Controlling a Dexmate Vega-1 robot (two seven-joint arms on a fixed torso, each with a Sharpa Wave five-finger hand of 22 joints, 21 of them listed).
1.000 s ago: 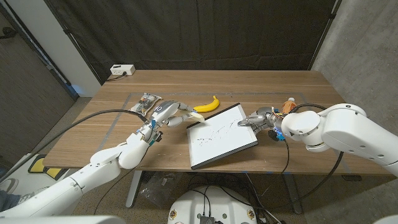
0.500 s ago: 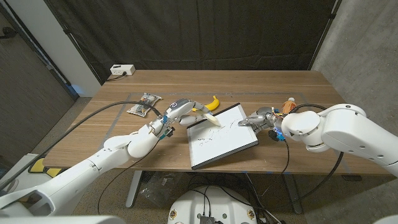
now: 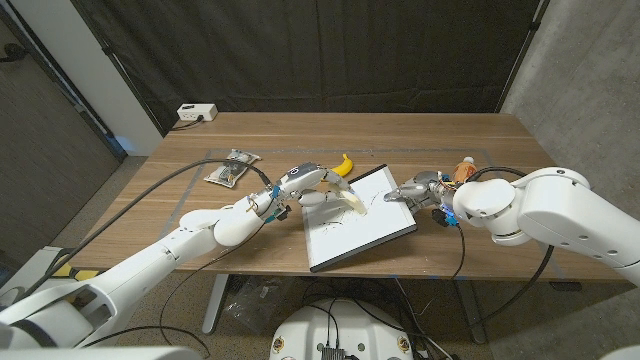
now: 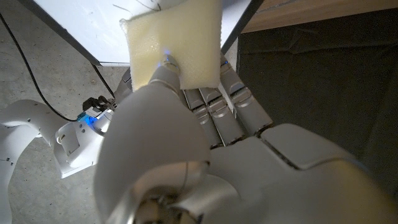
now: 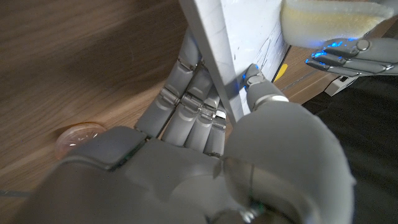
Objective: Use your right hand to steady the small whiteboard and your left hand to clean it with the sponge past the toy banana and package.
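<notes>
Black curtains hang behind the wooden tabletop, where a small whiteboard is held up near the front edge; well to its left sits a package, and a toy banana lies just beside its far left corner. Over that corner the left hand has its fingers clamped on a yellow sponge on the board's surface. At the whiteboard's right edge the right hand pinches the rim, thumb above and fingers beneath, with an orange object just beyond that hand.
</notes>
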